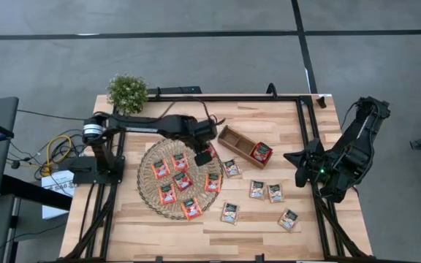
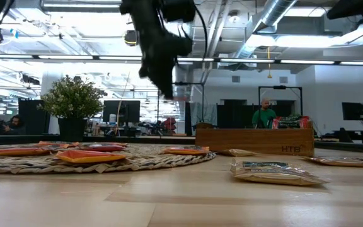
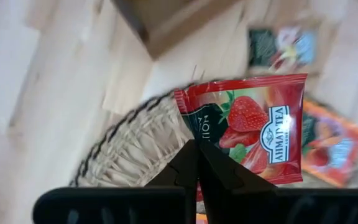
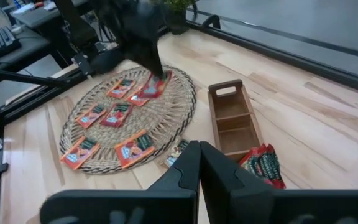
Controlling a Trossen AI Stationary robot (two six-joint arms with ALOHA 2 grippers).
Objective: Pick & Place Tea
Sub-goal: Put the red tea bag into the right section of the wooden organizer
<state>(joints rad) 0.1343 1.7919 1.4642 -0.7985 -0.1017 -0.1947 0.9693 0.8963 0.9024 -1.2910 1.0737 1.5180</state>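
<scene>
table (image 1: 159, 234): I'm seeing light wood
lying on it: wicker mat (image 1: 149, 196), tray (image 1: 234, 138), loose tea sachets (image 1: 256, 189), plant (image 1: 127, 93)

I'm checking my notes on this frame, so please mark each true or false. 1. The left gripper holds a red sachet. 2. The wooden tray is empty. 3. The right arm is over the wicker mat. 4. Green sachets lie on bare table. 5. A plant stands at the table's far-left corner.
1. True: the left gripper is shut on a red sachet.
2. False: the wooden tray holds a sachet.
3. False: the right gripper waits at the table's right edge, off the wicker mat.
4. True: green sachets.
5. True: plant.
</scene>
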